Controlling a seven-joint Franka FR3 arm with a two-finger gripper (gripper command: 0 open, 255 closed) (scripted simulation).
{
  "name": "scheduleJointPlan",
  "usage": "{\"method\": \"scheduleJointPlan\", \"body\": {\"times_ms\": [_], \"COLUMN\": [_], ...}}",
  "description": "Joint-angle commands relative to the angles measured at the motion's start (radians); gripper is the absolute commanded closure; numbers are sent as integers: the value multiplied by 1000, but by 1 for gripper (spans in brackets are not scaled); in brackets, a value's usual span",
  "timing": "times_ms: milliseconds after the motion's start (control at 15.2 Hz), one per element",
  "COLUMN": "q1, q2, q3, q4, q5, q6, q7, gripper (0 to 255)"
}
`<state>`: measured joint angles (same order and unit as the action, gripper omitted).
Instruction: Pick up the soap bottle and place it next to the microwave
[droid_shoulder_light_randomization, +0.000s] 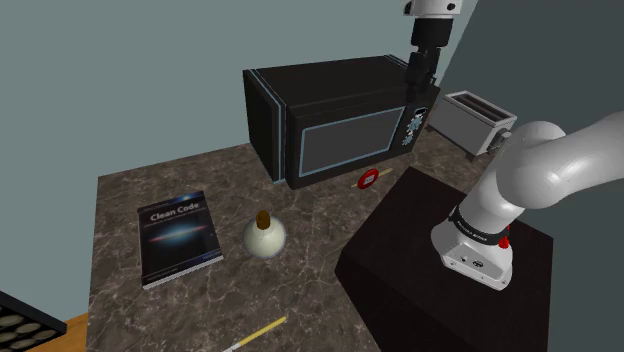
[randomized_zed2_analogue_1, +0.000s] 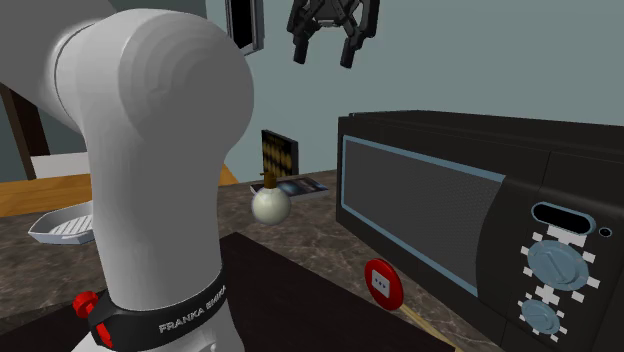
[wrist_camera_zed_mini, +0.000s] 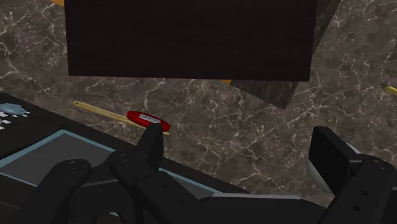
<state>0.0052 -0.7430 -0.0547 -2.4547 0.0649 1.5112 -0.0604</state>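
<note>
Pincer wide, empty, high above microwave. Bottle upright on worktop, between book and microwave. Probably light, rigid; round belly likely slippery, so clasp across widest part.

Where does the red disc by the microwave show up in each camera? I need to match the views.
Shoulder view: the red disc is right of centre, just in front of the microwave, at its control-panel end.
Second exterior view: low, just right of centre, below the microwave's door.
Wrist view: between the microwave and the dark stand.
Shared landmark: the microwave's blue-edged door.
</note>
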Motion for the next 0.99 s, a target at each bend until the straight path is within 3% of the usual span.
{"method": "scheduleJointPlan", "body": {"times_ms": [0, 462, 924], "q1": [0, 56, 107], "q2": [0, 88, 258], "q3": [0, 124, 248], "q4": [0, -83, -94], "q5": [0, 99, 170], "q6": [0, 213, 440], "q7": [0, 128, 249], "gripper": [0, 0, 0]}}
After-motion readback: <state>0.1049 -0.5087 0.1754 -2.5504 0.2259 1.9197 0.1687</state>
